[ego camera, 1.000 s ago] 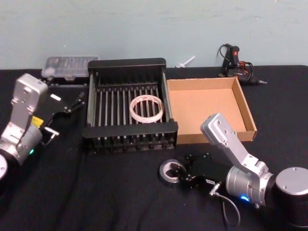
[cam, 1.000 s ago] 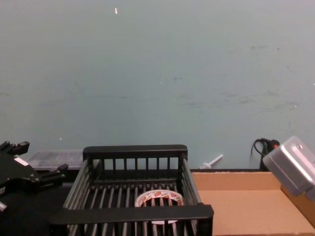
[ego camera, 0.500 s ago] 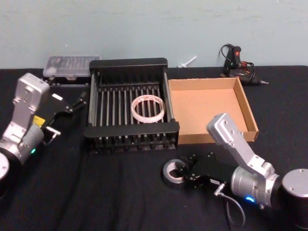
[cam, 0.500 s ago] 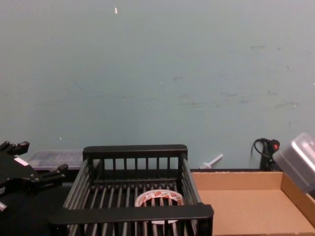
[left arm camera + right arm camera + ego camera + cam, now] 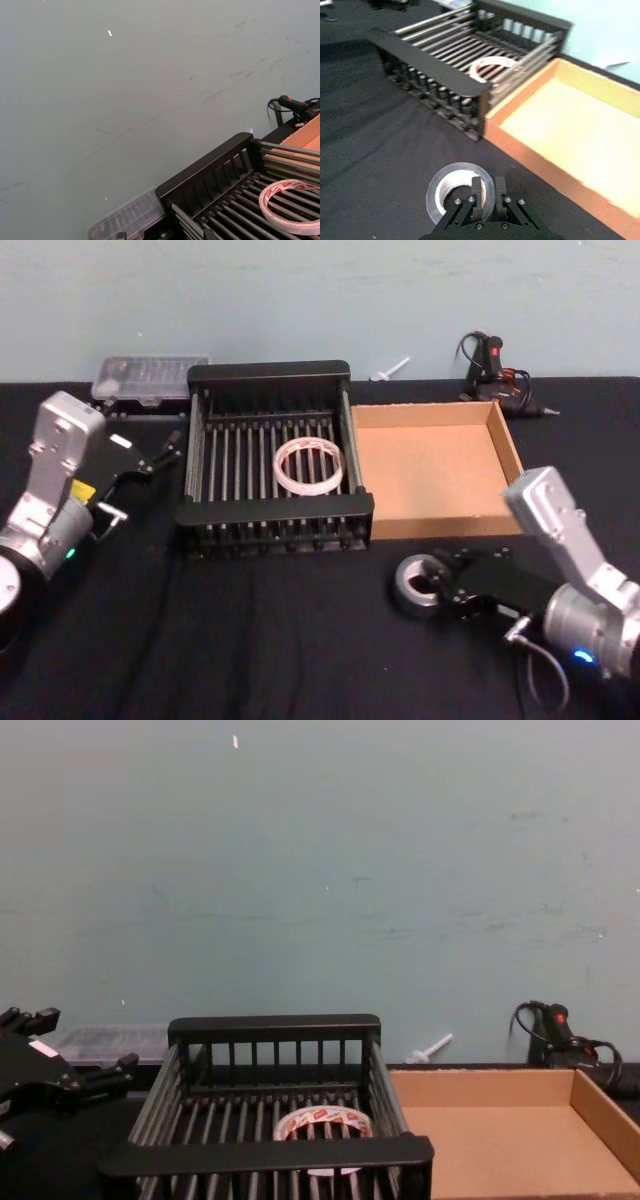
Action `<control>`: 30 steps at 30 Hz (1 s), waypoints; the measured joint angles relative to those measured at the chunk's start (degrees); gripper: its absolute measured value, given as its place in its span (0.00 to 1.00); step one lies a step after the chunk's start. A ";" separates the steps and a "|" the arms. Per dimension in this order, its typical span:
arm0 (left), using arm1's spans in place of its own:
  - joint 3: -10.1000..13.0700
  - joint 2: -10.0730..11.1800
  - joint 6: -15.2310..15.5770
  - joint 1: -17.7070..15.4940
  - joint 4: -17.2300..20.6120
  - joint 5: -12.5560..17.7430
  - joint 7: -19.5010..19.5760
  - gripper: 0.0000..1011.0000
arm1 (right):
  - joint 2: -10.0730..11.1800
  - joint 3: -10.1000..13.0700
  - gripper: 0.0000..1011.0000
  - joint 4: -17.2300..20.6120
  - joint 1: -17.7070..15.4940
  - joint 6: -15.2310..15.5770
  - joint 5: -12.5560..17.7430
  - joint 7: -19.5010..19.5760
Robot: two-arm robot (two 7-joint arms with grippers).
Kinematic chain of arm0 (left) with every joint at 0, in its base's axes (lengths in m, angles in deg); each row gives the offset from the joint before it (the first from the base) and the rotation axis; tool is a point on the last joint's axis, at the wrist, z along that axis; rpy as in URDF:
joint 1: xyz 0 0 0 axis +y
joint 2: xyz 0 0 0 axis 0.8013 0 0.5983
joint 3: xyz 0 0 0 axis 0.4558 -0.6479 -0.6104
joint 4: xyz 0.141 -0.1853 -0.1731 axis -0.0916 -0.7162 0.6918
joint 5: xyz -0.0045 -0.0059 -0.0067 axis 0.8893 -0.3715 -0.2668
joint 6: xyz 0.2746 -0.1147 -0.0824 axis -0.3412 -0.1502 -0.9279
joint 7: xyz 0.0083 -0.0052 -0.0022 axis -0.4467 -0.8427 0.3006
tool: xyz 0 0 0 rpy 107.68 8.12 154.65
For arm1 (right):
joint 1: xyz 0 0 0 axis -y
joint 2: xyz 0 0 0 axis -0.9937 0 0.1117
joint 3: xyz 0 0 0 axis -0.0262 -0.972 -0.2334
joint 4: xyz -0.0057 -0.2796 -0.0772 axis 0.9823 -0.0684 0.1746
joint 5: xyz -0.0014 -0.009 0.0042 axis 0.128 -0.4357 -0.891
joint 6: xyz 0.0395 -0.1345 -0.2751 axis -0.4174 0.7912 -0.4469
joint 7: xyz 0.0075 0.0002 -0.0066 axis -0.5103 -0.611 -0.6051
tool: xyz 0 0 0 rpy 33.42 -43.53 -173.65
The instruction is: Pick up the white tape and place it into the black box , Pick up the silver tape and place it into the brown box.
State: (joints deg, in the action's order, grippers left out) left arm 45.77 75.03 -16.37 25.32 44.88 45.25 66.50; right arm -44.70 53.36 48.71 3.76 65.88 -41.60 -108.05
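The right gripper (image 5: 484, 196) pinches the silver tape (image 5: 461, 191) by its stiff ring wall, just before the brown box (image 5: 430, 470); light, rigid, unlikely to slip.

A pale blue-green wall (image 5: 320, 870) is rising behind a table draped in black cloth (image 5: 250, 640).

The wall is showing faint scuffs and a few small white specks under soft, even light. The cloth is lying slightly creased, covering the tabletop right up to the wall's foot along the far edge.
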 joint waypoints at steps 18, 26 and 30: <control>0.00 0.00 0.00 0.00 0.00 0.00 0.00 0.99 | 0.06 6.37 0.16 2.83 -2.07 -3.29 1.70 2.60; 0.00 0.00 0.00 0.00 0.00 0.00 0.00 0.99 | -2.38 6.67 0.16 -0.57 3.34 -3.50 2.39 2.82; 0.00 0.00 0.00 0.00 0.00 0.00 0.00 0.99 | -3.34 6.46 0.16 -2.21 5.68 -3.15 2.92 2.73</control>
State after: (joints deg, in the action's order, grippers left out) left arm 45.77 75.03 -16.37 25.32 44.88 45.24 66.50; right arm -48.04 59.82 46.50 9.44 62.73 -38.69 -105.32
